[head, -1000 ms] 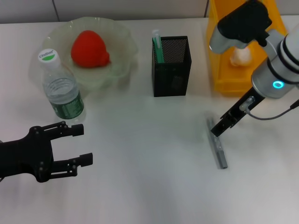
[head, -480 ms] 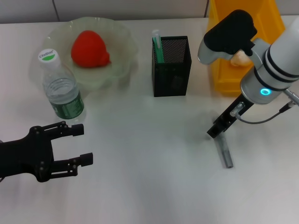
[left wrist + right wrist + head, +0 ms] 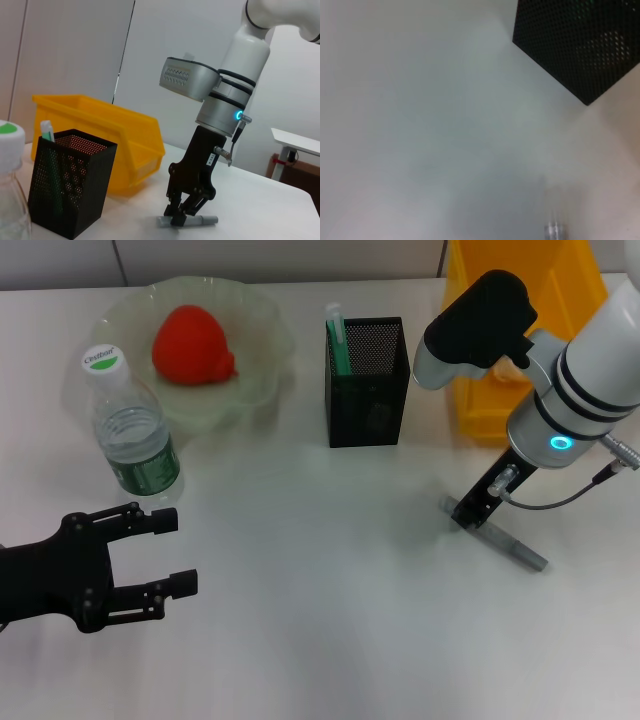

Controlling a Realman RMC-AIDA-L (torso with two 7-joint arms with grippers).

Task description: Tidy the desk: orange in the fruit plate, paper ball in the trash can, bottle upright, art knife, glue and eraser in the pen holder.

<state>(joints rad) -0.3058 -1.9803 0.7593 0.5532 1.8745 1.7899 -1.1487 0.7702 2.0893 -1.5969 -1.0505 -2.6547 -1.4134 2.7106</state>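
Observation:
The grey art knife (image 3: pixel 505 544) lies on the white table right of centre. My right gripper (image 3: pixel 465 515) is down at its left end and shut on it; the left wrist view shows the fingers (image 3: pixel 176 214) pinched around the knife (image 3: pixel 202 220) at table level. The black mesh pen holder (image 3: pixel 366 380) stands at the back centre with a green-and-white stick (image 3: pixel 337 335) in it. The red-orange fruit (image 3: pixel 192 345) sits in the pale green plate (image 3: pixel 265 310). The water bottle (image 3: pixel 130 430) stands upright. My left gripper (image 3: pixel 178 551) is open and empty at the front left.
A yellow bin (image 3: pixel 490 405) stands behind my right arm, partly hidden by it. In the left wrist view the pen holder (image 3: pixel 67 185) and yellow bin (image 3: pixel 115 145) stand left of my right gripper. The right wrist view shows the pen holder's corner (image 3: pixel 580 45).
The right gripper has turned at the knife's end, and the knife has swung from pointing toward the front edge to pointing right. The left arm has not moved.

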